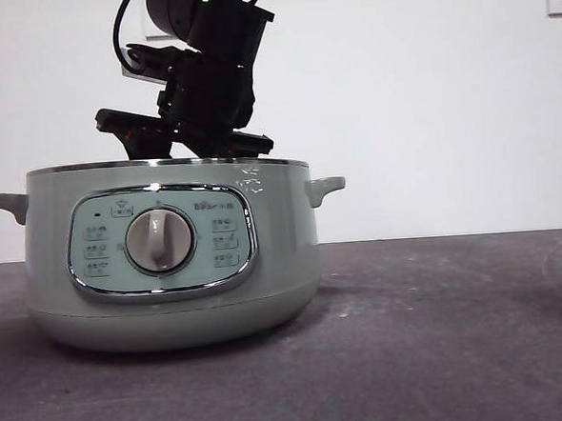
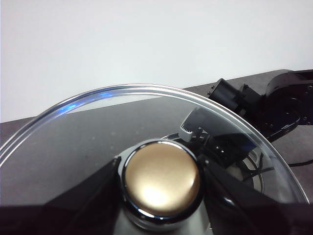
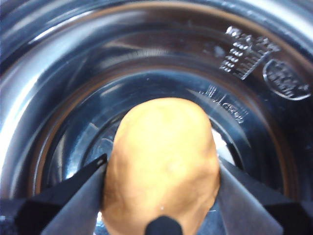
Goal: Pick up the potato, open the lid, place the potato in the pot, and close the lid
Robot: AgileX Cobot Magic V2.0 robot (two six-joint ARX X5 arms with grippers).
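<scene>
- Holding the potato (image 3: pixel 161 171) in my right claw (image 3: pixel 161 188): both jaws press its sides, and its long axis runs out ahead along the jaws toward the bowl floor.
- Potato's place: hanging inside the mouth of the pot (image 1: pixel 170 274), the dark steel bowl directly beyond it. Whether it touches the floor I cannot tell; it looks clear of the walls all round.
- Right arm, front view: comes down from above into the open pot, claw tip hidden behind the rim.
- Left claw (image 2: pixel 159 186): clamped on the knob of the lid (image 2: pixel 98 122), one jaw on each side, lid held off the pot and tilted.
- Lid relative to pot: seen through the glass, my right arm and the pot's rim lie beyond and lower, so the lid is near.
- Judgement: the potato needs only a release; the right arm must leave before the lid can come across.
- Table (image 1: pixel 441 334): carries the pot.
</scene>
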